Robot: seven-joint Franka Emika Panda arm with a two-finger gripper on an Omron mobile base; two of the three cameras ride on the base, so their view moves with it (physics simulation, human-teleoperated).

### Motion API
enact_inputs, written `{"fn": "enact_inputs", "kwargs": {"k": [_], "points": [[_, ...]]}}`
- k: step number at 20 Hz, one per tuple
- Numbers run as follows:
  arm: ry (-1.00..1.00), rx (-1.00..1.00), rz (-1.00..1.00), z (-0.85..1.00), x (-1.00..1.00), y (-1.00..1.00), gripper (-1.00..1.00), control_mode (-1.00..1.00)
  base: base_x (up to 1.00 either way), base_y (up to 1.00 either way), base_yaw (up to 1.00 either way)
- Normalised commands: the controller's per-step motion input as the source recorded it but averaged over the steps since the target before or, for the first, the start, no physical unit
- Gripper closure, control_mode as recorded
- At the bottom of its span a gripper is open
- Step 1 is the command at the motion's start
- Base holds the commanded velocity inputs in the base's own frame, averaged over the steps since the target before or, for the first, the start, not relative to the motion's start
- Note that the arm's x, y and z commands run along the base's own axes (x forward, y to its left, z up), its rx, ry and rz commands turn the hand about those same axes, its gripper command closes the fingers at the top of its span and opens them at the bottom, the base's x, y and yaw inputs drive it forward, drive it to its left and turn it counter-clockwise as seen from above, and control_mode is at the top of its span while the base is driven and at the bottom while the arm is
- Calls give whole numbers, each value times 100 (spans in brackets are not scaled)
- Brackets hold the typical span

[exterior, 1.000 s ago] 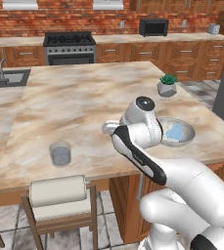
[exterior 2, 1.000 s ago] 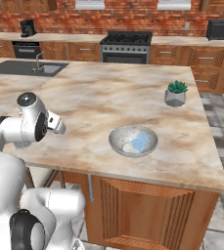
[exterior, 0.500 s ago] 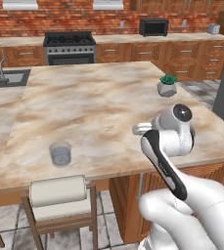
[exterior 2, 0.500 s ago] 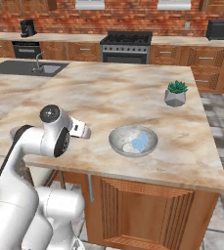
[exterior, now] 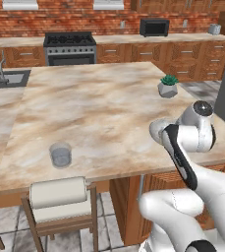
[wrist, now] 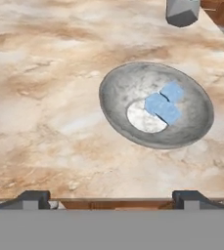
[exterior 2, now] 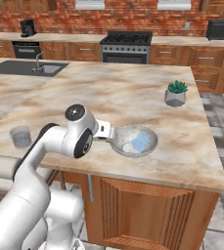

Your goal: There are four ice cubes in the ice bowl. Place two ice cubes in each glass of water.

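The ice bowl point(exterior 2: 124, 134) is a shallow whitish-grey dish near the counter's front edge, with light-blue ice cubes point(exterior 2: 140, 142) clustered inside it. In the hand view the ice bowl point(wrist: 118, 93) lies ahead and to the right, the ice cubes point(wrist: 163, 103) bunched right of its centre. My gripper point(wrist: 111, 200) is open, its fingertips point(wrist: 33, 197) wide apart with nothing between them. It hovers over bare counter just short of the bowl. From the right base view my gripper point(exterior 2: 111, 135) reaches the bowl's left rim. One glass of water point(exterior: 61, 155) stands at the front left, the same glass point(exterior 2: 20, 136) far from the bowl. The other glass is out of view.
A small grey pot with a green plant point(exterior 2: 175, 95) stands behind the bowl toward the right, and that pot point(wrist: 182, 10) shows at the hand view's top. A chair point(exterior: 60, 194) sits at the counter's front. The sink point(exterior: 6, 78) is far left.
My arm has swung to the right along the counter's front, from well left of the bowl to its left rim. Bowl, glass and plant pot have stayed put.
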Motion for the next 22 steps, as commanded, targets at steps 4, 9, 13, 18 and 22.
{"fn": "enact_inputs", "kwargs": {"k": [4,9,13,18,22], "points": [[34,-5,0,22,1,-66,-100,-100,0,0,0],[24,-1,0,3,27,-29,-100,-100,0,0,0],[18,-5,0,-7,56,-4,-100,-100,0,0,0],[9,-1,0,-38,56,-29,-100,-100,0,0,0],[6,0,0,-46,29,-61,-100,-100,0,0,0]]}}
